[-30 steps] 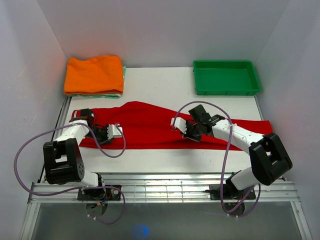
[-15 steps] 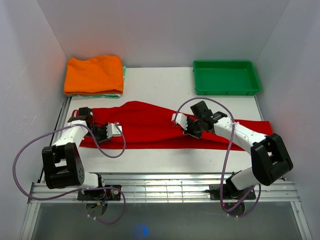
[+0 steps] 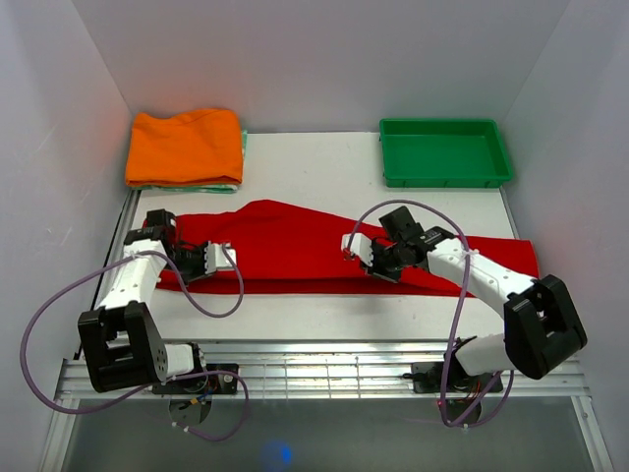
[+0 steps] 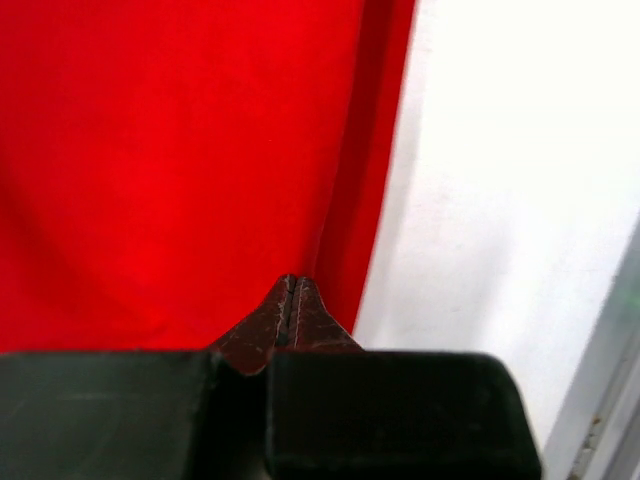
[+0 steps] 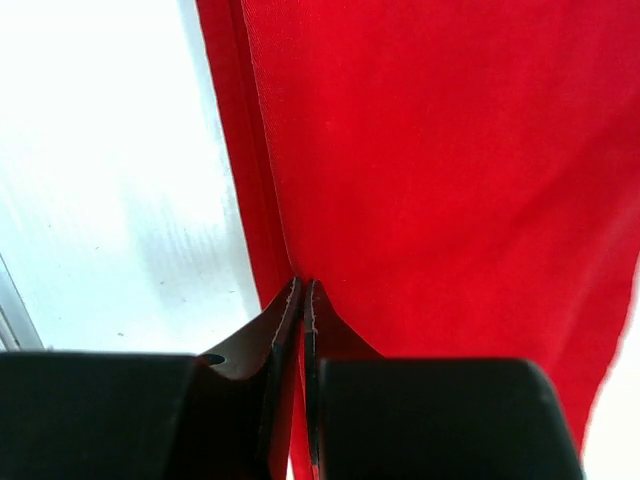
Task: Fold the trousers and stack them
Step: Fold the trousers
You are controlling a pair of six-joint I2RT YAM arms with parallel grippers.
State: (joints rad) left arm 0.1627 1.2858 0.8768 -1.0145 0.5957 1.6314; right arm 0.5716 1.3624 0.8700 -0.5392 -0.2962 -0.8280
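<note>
The red trousers [image 3: 295,246] lie spread lengthwise across the white table, from left to right. My left gripper [image 3: 208,260] is low on their left part, near the front edge. In the left wrist view its jaws [image 4: 291,287] are shut, pinching the red cloth [image 4: 180,150] beside a folded edge. My right gripper [image 3: 362,254] is on the middle of the trousers. In the right wrist view [image 5: 303,290] it is shut on a fold of the red cloth [image 5: 430,150], with cloth showing between the fingers.
A folded orange garment [image 3: 185,146] lies on a folded green one at the back left. A green tray [image 3: 444,152] stands at the back right. Bare white table [image 3: 314,162] lies behind the trousers, a metal rail [image 3: 324,369] at the near edge.
The left gripper has risen slightly. The left arm has swung outward to the left. The trousers' near edge has moved a little nearer.
</note>
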